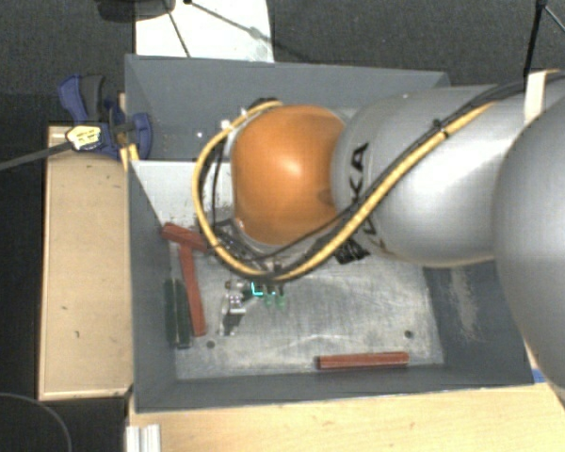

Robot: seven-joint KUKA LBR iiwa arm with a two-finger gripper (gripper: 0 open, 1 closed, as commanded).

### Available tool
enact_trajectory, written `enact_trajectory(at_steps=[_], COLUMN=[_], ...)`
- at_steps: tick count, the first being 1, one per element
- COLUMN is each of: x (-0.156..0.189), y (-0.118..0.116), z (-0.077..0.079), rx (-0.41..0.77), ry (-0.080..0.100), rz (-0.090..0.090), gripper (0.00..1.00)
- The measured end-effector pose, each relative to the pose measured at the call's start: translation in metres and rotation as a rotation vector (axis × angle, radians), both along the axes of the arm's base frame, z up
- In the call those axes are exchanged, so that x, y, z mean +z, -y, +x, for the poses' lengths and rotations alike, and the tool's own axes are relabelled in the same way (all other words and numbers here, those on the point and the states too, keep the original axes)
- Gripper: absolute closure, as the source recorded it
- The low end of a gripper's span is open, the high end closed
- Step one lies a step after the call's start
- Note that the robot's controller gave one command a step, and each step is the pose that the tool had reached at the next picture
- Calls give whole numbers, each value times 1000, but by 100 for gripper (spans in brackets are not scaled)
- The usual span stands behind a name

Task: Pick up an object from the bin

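Looking down into the grey bin (292, 78), you see the arm (433, 177) reaching in from the right. Its orange cover (282, 172) hangs over the left half of the floor, with yellow and black cables (207, 172) looped round it. Below the cover the gripper (234, 314) pokes out as a small metallic tip, low over the bin floor and left of centre, with a green glow just beside it on the right. You cannot tell whether its jaws stand wide or closed, because the cover and cables hide most of it.

The nearest things lie just to its left, by the left wall. A long red-brown bar (196, 298) runs up and down the view, and a dark green bar (179, 314) lies alongside it, closer to the wall; you cannot tell whether the two touch. A short red-brown piece (183, 235) lies aslant at the upper end of the long bar, partly under the cables. Well apart from the gripper, near the front wall, a red-brown stick (363, 360) lies flat across the view.
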State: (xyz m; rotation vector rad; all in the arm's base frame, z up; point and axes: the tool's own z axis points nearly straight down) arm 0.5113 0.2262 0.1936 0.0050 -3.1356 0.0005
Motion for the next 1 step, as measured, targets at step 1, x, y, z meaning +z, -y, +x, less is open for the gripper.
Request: enact_trajectory(at_steps=[1], x=[4], y=[1], z=[2], rx=[-5], ry=[8], rz=[2], gripper=[0])
